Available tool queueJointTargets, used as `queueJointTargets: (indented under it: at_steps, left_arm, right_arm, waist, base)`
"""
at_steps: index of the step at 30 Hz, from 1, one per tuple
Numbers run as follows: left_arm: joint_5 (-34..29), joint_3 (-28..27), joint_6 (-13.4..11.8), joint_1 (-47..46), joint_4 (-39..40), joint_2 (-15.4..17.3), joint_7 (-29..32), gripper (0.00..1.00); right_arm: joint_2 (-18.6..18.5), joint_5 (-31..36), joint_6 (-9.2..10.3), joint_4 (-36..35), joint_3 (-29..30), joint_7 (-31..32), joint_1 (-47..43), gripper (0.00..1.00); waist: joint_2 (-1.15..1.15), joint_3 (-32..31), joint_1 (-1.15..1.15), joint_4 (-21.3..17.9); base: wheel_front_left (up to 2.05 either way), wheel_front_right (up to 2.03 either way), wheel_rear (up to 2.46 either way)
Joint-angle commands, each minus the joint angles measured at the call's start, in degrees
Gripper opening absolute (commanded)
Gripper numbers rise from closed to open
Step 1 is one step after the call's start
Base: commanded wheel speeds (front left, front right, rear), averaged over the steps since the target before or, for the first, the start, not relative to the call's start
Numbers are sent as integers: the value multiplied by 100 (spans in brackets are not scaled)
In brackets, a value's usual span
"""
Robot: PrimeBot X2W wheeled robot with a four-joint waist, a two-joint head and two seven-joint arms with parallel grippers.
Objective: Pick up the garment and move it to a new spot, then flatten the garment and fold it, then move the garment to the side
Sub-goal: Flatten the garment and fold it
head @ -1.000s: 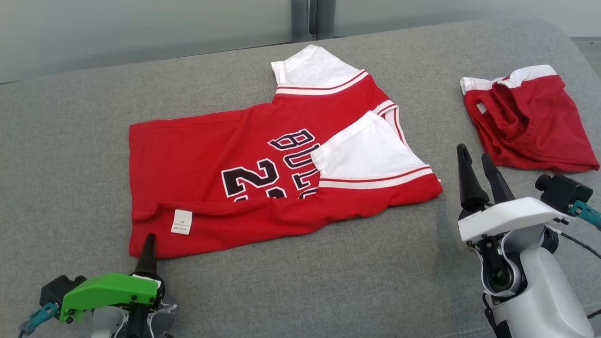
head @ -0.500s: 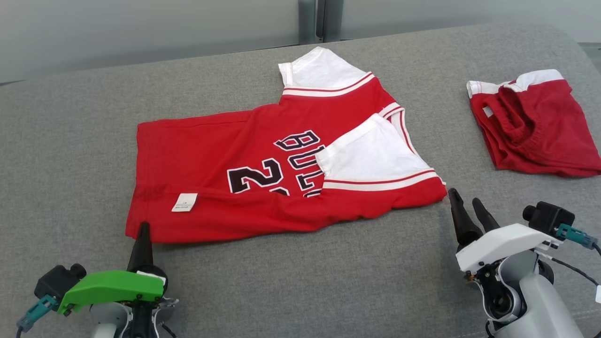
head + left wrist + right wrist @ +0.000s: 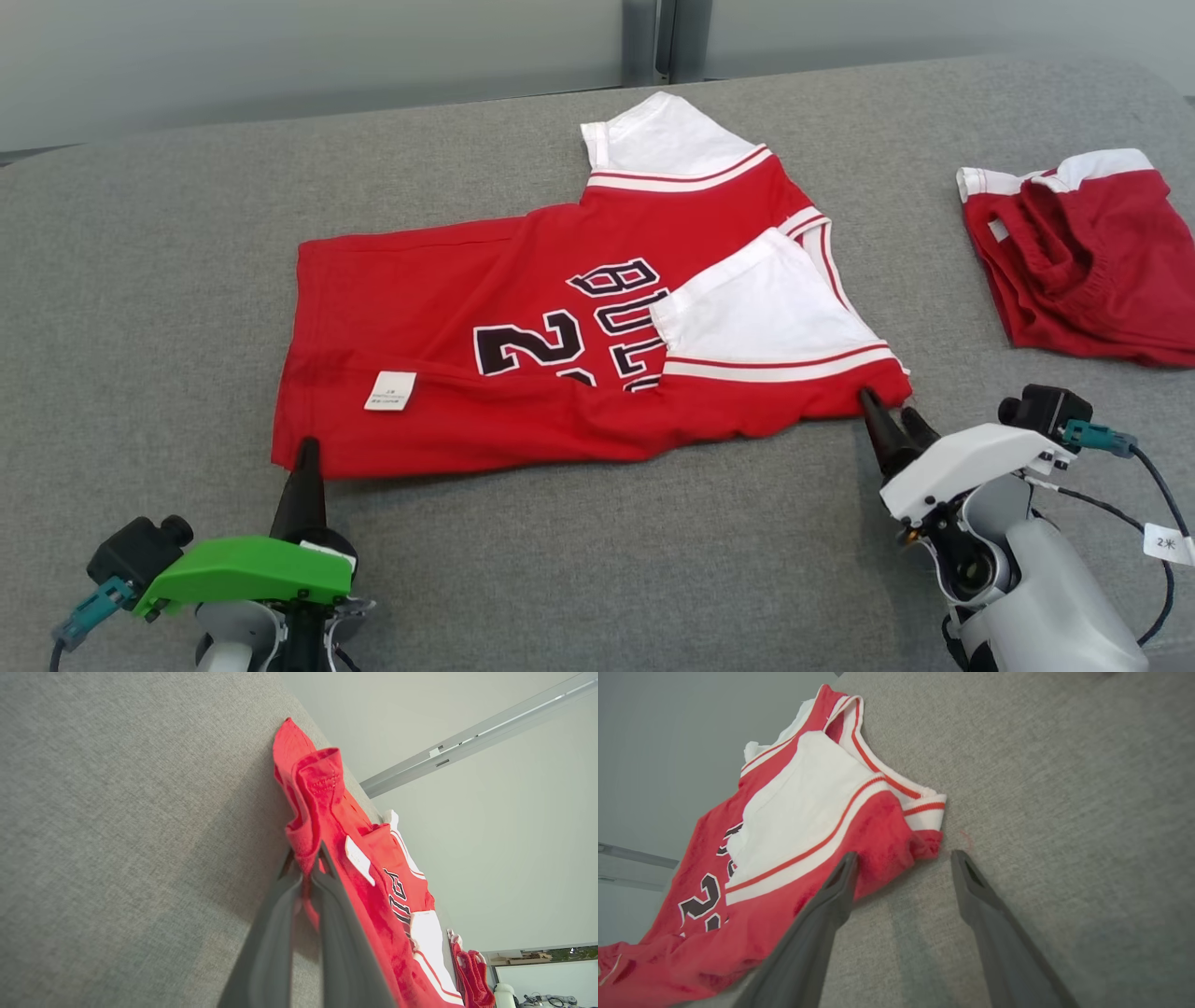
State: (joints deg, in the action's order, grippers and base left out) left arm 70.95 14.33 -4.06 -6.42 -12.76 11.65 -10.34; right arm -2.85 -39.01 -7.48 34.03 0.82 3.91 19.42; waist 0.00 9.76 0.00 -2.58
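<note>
Jersey (image 3: pixel 411 299) laid half-folded on grey cushion (image 3: pixel 140 280). Left gripper (image 3: pixel 306 861) held low at near hem corner, fingers clamped on red fabric. Right gripper (image 3: pixel 904 855) angled down at shoulder corner, jaws spread, nothing grasped.

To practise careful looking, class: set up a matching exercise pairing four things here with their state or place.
Things: 1 left pincer; 2 right pincer; 3 shorts; 4 label.
States: A open at the shoulder end of the jersey; B white, on the jersey; C shut on the jersey's hem; D right of the jersey, apart.
Pairs: 1-C, 2-A, 3-D, 4-B.
</note>
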Motion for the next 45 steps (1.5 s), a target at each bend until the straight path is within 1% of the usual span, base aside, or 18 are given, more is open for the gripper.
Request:
queueJointTargets:
  at_steps: [1, 5, 6, 7, 9, 10, 11, 17, 22, 27, 31, 33, 36, 39, 42, 43, 44, 45]
  left_arm:
    - [-79, 5, -34, 31, 24, 34, 13, 0]
    - [-107, 49, -45, -7, 19, 16, 45, 0]
    - [-105, 56, -42, -17, 10, 20, 42, 0]
    - [-106, 61, -28, -30, 0, 27, 44, 0]
    - [-114, 47, 13, -72, -26, 52, 36, 0]
    - [-125, 36, 19, -96, -39, 71, 23, 0]
    - [-132, 28, 30, -115, -51, 85, 14, 0]
    - [-155, -4, 54, -22, 27, 142, -15, 0]
    - [-208, 28, -23, 311, 270, 175, -100, 0]
    - [-306, 79, -208, 821, 659, 238, -142, 0]
    - [-318, 51, -450, 1132, 836, 262, -146, 0]
    - [-382, 54, -567, 1208, 810, 279, -157, 0]
    - [-259, -4, -706, 1248, 674, 186, -125, 0]
    - [-232, -17, -777, 1176, 420, 147, -113, 0]
    - [-276, -10, -798, 1116, 265, 136, -136, 0]
    - [-256, -11, -813, 1102, 181, 103, -144, 0]
    - [-266, 1, -823, 1098, 120, 91, -151, 0]
    - [-267, 14, -818, 1102, 74, 69, -149, 0]
  right_arm:
    - [-9, -140, -2, 141, -15, 52, 118, 100]
    - [-7, -97, -1, 745, -34, 1, 472, 100]
    - [-6, -92, -1, 872, -33, -29, 558, 76]
    - [-7, -91, -1, 996, -40, -70, 638, 47]
    - [-4, -56, -1, 1166, -86, -167, 799, 27]
    - [-6, -65, -1, 1216, -113, -214, 863, 12]
    - [-7, -88, -1, 1251, -150, -249, 921, 0]
    - [-21, -87, -1, 1157, -226, -404, 947, 0]
    - [-112, -138, -1, 749, -149, -365, 557, 0]
    - [-114, -169, -1, 19, -38, -249, -145, 0]
    - [-87, -88, 0, -623, 121, -133, -740, 0]
    - [-69, -27, 2, -913, 214, -51, -1005, 0]
    - [-44, 20, 5, -1271, 333, 95, -1281, 0]
    - [-30, 62, 5, -1471, 328, 205, -1430, 0]
    - [-26, -54, 5, -1510, 267, 199, -1457, 0]
    - [-27, -89, 4, -1501, 238, 167, -1463, 16]
    - [-26, -89, 4, -1481, 206, 146, -1475, 38]
    - [-24, -95, 4, -1466, 179, 130, -1487, 65]
  waist:
    - [0, -8, 0, 30]
    - [0, -21, 0, 85]
    - [0, -26, 0, 97]
    - [0, -32, 0, 106]
    - [0, -47, 0, 119]
    - [0, -59, 0, 124]
    - [0, -72, 0, 125]
    - [0, -183, 0, 89]
    - [0, -276, 0, 44]
    - [0, -308, 0, -5]
    - [0, -301, 0, -39]
    - [0, -305, 0, -55]
    - [0, -308, 0, -99]
    - [0, -306, 0, -148]
    - [0, -304, 0, -170]
    - [0, -308, 0, -178]
    - [0, -312, 0, -182]
    - [0, -316, 0, -183]
  base:
    - [0, 0, 0]
    - [0, 0, 0]
    - [0, 0, 0]
    - [0, 0, 0]
    - [0, 0, 0]
    - [0, 0, 0]
    - [0, 0, 0]
    - [0, 0, 0]
    - [0, 0, 0]
    - [0, 0, 0]
    - [0, 0, 0]
    - [0, 0, 0]
    - [0, 0, 0]
    - [0, 0, 0]
    - [0, 0, 0]
    - [0, 0, 0]
    - [0, 0, 0]
    - [0, 0, 0]
